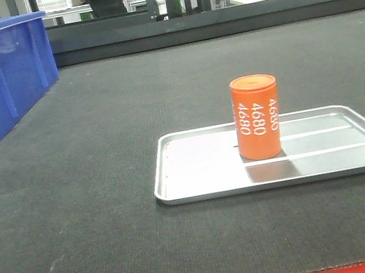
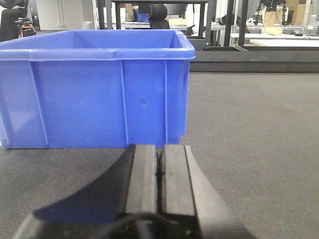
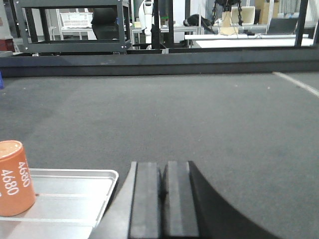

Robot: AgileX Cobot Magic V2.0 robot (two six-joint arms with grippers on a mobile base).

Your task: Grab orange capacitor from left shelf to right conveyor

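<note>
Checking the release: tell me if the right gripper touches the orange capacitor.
Apart. The right wrist view shows the right gripper shut, with open tray between it and the orange capacitor.

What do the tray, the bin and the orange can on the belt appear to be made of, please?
The tray looks like thin bare metal, perhaps aluminium: silvery, with a rolled rim. The bin looks like moulded plastic: uniform glossy blue with ribbed walls. The orange can has a smooth orange skin with white printing; what is underneath cannot be told. The belt looks like dark woven rubber or fabric.
</note>
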